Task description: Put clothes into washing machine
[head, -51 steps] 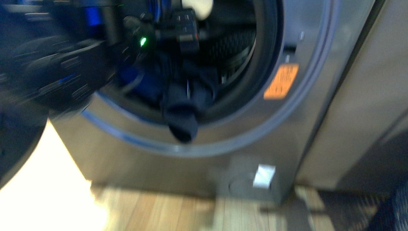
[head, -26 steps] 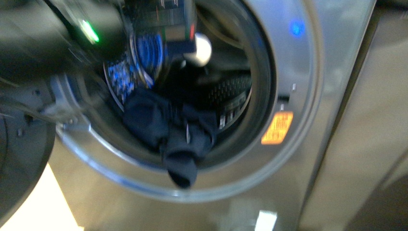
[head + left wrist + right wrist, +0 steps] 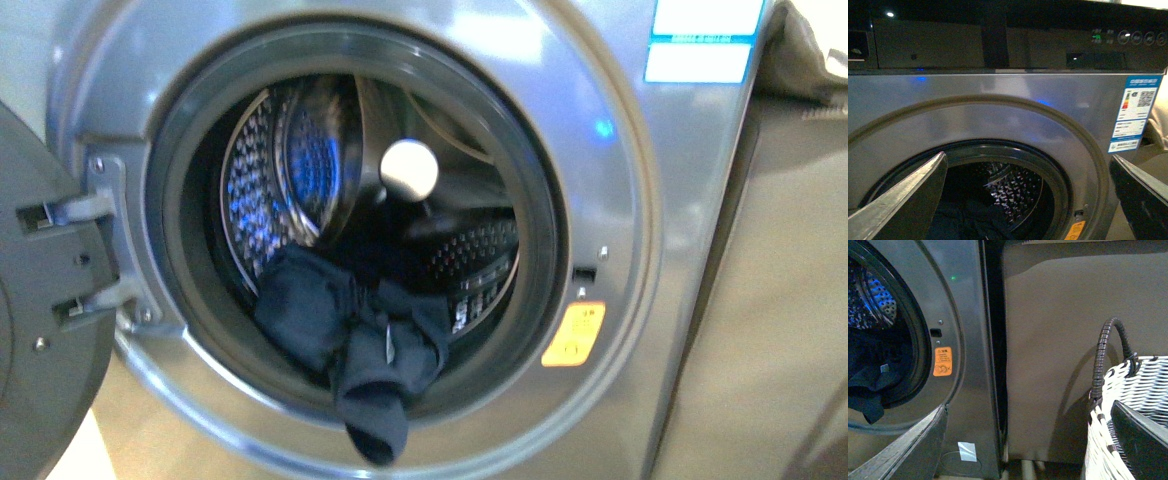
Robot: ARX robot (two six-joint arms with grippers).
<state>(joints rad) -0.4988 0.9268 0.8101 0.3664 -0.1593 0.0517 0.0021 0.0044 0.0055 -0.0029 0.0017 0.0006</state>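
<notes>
The silver-grey washing machine [image 3: 600,180] fills the front view, its door [image 3: 40,330] swung open to the left. The dark navy clothes [image 3: 350,330] lie in the bottom of the drum mouth, one end [image 3: 375,425] drooping out over the gasket and front rim. The clothes also show in the right wrist view [image 3: 868,390] and dimly in the left wrist view [image 3: 968,220]. Neither arm shows in the front view. My left gripper [image 3: 1028,200] is open and empty, facing the porthole from outside. My right gripper [image 3: 1028,440] is open and empty, off to the machine's right side.
A white woven basket [image 3: 1133,405] with a dark handle [image 3: 1105,355] stands right of the machine, by a brown panel [image 3: 1068,350]. A yellow sticker [image 3: 573,335] sits right of the porthole, blue-white labels [image 3: 705,40] above. A beige cloth [image 3: 815,50] lies at top right.
My left arm, in front of the drum mouth a second ago, has pulled back out of the front view. The view has tilted upward. The clothes stay hanging over the rim.
</notes>
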